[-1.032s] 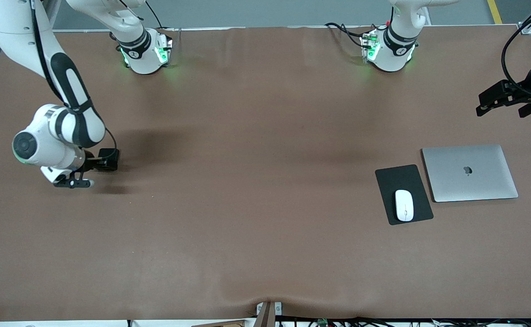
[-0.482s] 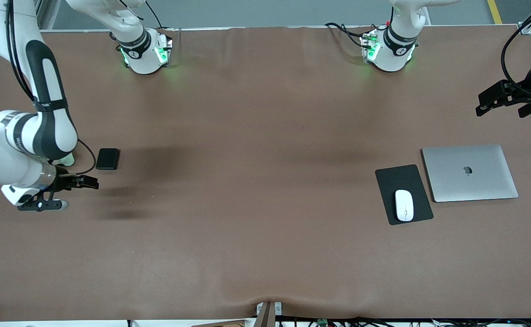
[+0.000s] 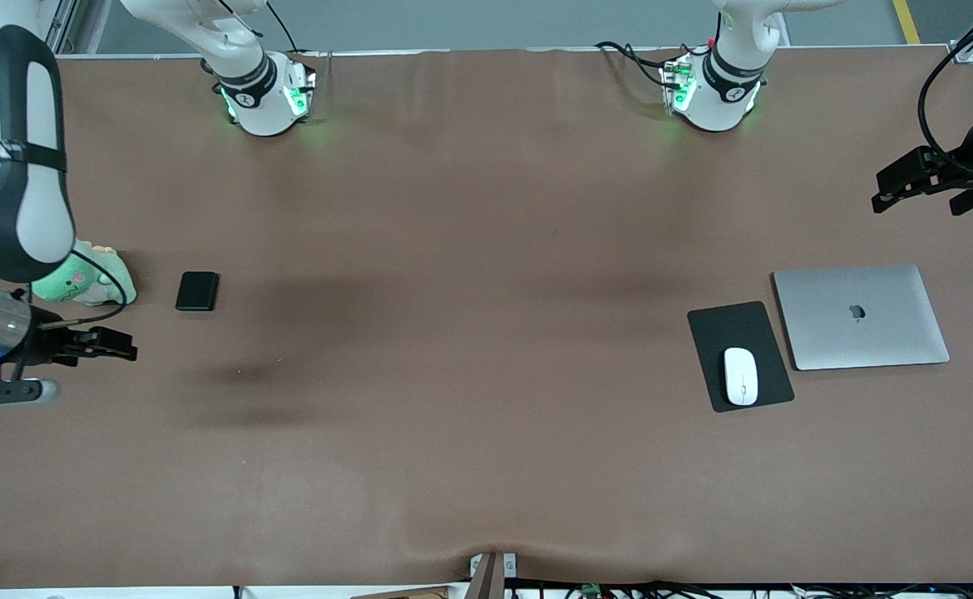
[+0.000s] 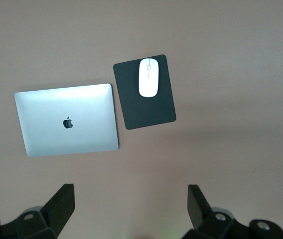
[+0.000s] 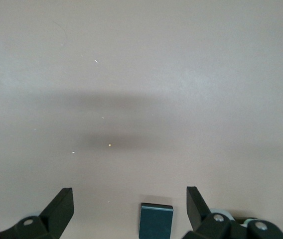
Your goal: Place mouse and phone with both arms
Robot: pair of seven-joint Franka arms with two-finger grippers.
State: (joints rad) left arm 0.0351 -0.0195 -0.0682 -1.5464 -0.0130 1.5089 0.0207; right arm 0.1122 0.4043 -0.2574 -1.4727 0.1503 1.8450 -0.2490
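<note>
Right gripper (image 3: 112, 345) has pulled off the phone (image 3: 197, 291) and swung out to the right arm's end of the table, up in the air over bare brown table (image 3: 470, 333); fingers spread wide, holding nothing, as the right wrist view shows (image 5: 126, 211); a second ago it sat right at the phone, half a second ago already clear of it; so the release looks done. Phone lies flat on the table, alone, just beside a small green plush toy (image 3: 79, 279) that the arm's retreat has uncovered; phone unchanged in place since the release. Toward the left arm's end: mouse (image 3: 740, 376) rests on the black mat (image 3: 740, 333), on the mat's part nearer the front camera; closed silver laptop (image 3: 861, 316) just beside the mat; none of these moved. Left gripper (image 3: 911, 179) waits over the table edge above the laptop, open and empty (image 4: 131, 209), no change. Judgement: both items look placed; what's left is the right arm clearing out.
</note>
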